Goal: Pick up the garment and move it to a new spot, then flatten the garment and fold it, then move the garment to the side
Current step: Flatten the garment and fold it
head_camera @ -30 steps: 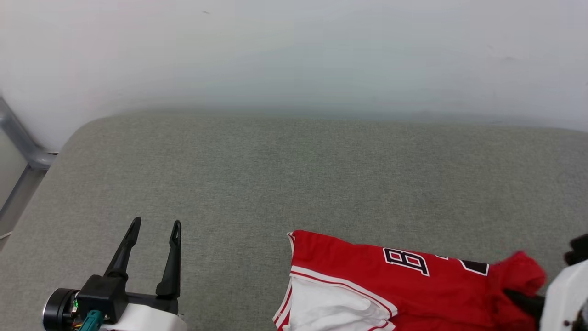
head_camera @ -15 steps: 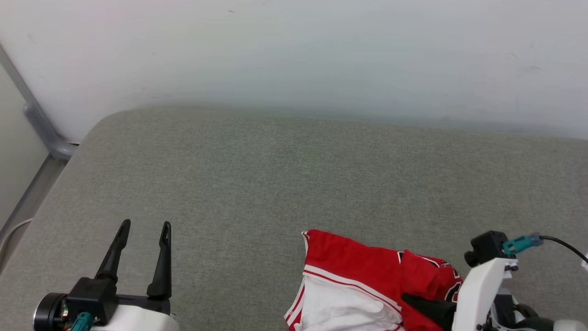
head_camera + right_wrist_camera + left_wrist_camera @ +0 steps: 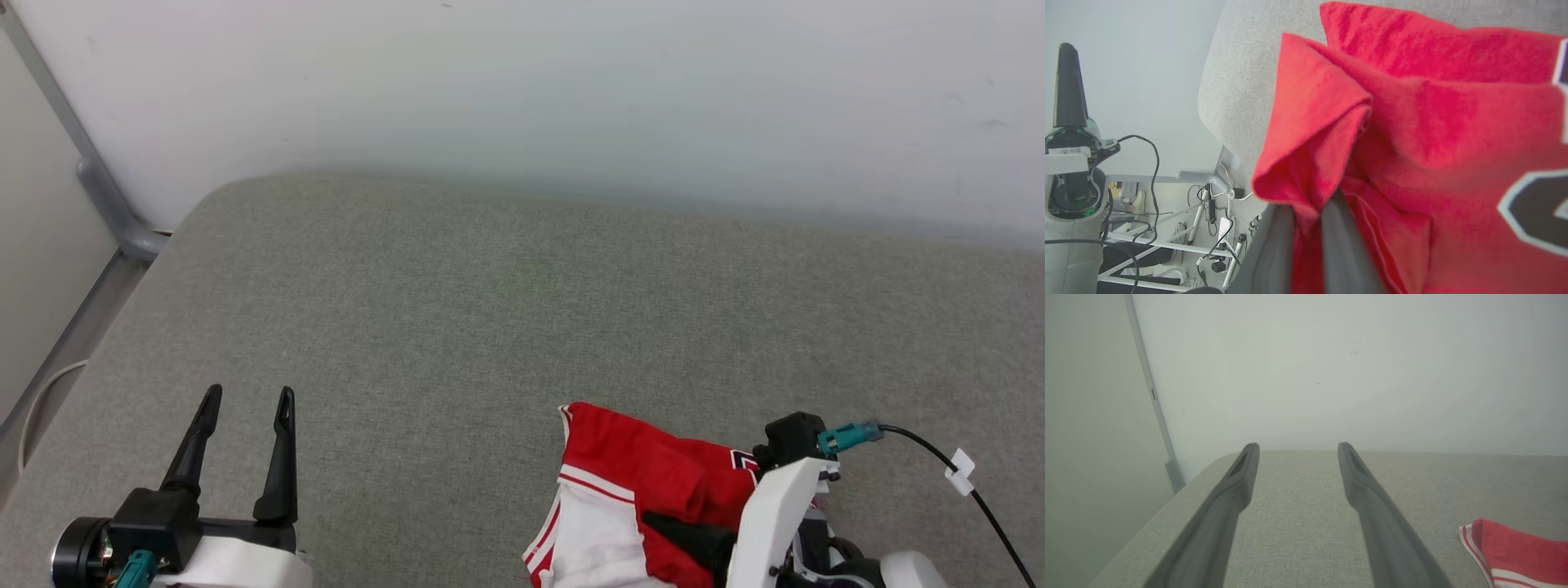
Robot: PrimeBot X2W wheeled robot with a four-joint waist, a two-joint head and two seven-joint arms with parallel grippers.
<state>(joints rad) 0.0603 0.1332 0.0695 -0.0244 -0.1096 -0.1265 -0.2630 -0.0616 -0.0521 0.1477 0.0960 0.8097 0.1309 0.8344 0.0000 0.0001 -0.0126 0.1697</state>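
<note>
Two arms sit near: left gripper points far, fingers spread, empty; right gripper, turned leftward, clamps a fold of the garment, bunched near-right on the grey cushion.

Bright, even, diffuse light; shadows faint. Head view sharp. Left wrist view: near fingers soft. Right wrist view: garment blurry close up, wide-angle bending at edges.
</note>
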